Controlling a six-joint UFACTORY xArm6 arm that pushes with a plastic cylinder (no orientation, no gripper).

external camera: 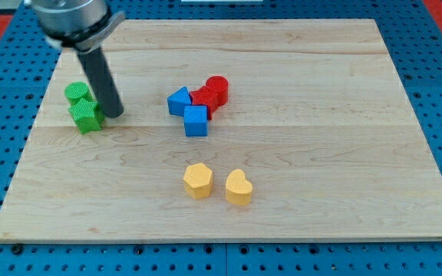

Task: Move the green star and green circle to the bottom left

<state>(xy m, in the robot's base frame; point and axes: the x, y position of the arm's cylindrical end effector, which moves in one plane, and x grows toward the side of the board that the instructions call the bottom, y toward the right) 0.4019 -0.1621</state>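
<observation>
Camera view shows my tip (116, 115), a bare rod with no jaws to open or close, touching the right side of the green star (87, 116) at the frame's left. Green circle (77, 93) sits touching just above the star. Both lie above the lower left corner, so the push must go downward. Two green, two blue, two red, two yellow blocks.
</observation>
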